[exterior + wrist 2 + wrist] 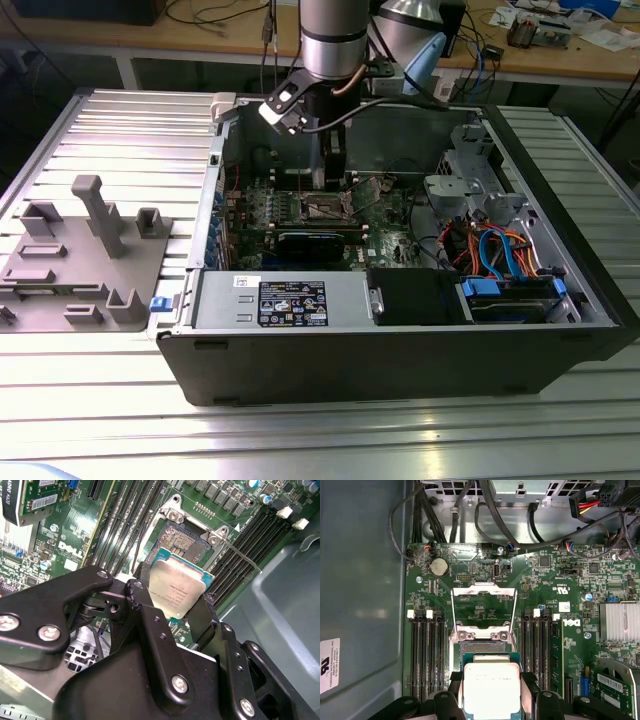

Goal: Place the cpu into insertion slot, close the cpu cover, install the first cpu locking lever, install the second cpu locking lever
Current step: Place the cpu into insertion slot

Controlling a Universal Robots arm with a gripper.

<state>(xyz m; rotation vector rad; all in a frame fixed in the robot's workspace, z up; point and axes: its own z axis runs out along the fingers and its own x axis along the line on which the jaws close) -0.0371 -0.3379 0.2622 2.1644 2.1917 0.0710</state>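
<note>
Right now my hand [172, 600] is closed on the cpu [179, 587], one black finger on each of two opposite edges and the silver-grey top facing up. In the exterior view my hand [333, 165] reaches down into the open computer case [400, 350], which lies on the ribbed metal surface [100, 430], and it hangs just over the green motherboard [385, 215].

In the first wrist view the cpu [491, 690] sits between my fingers [454, 680] directly beside the insertion slot [480, 647] and overlaps its near edge. In the second wrist view most of the insertion slot [182, 537] is uncovered, its dark centre with rows of fine contacts in plain sight, and the cpu hides only its near corner. I cannot tell whether the chip touches the slot's rim or hangs clear of it.

The cpu cover [483, 589] is swung open away from the slot, and green board shows through its square window. A thin metal lever [245, 559] juts out beside the slot. Long black memory slots [427, 655] run along both sides of it.

On the exterior view's left, a grey fixture [85, 250] rests on the surface, right next to the case.
</note>
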